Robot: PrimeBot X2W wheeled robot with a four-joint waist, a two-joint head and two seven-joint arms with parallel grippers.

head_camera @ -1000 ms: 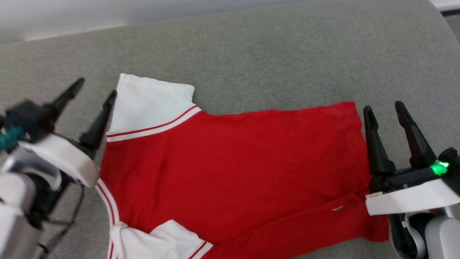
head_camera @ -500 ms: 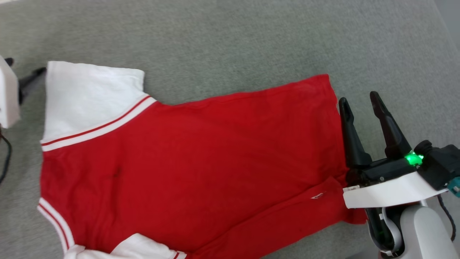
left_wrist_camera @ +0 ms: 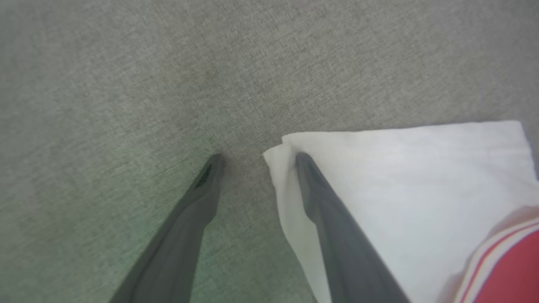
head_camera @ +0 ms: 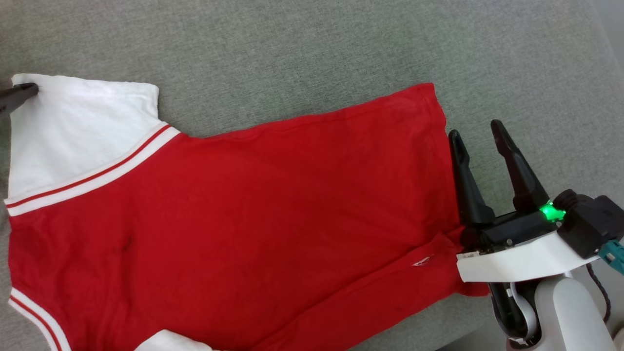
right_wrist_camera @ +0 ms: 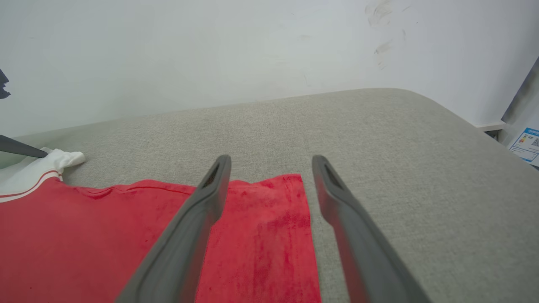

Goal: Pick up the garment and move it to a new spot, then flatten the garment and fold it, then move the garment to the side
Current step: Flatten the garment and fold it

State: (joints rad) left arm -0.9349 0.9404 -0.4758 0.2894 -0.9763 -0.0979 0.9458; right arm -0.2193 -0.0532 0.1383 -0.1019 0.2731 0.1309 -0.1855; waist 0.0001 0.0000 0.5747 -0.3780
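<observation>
The garment [head_camera: 253, 209] lies spread flat, plain red face up, with no lettering showing. Its white sleeve [head_camera: 73, 131] points to the far left, and striped trim edges the sleeve and collar. My left gripper [left_wrist_camera: 259, 158] is open at the sleeve's far corner [left_wrist_camera: 278, 153]: one finger rests on the white cloth, the other on the grey surface. One dark fingertip [head_camera: 19, 92] shows at the head view's left edge. My right gripper [head_camera: 476, 129] is open and empty at the hem; in its wrist view the gripper [right_wrist_camera: 271, 160] straddles the hem edge.
The garment rests on a wide grey fabric surface [head_camera: 292, 48] with bare room behind and to the right of it. A white wall [right_wrist_camera: 210, 50] stands behind, the surface's rounded edge falls away at the right, and a printed label [right_wrist_camera: 526, 145] sits beyond it.
The head camera has swung, sliding the whole picture left. My left gripper has gone from beside the sleeve to its far corner. The right gripper has stayed by the hem.
</observation>
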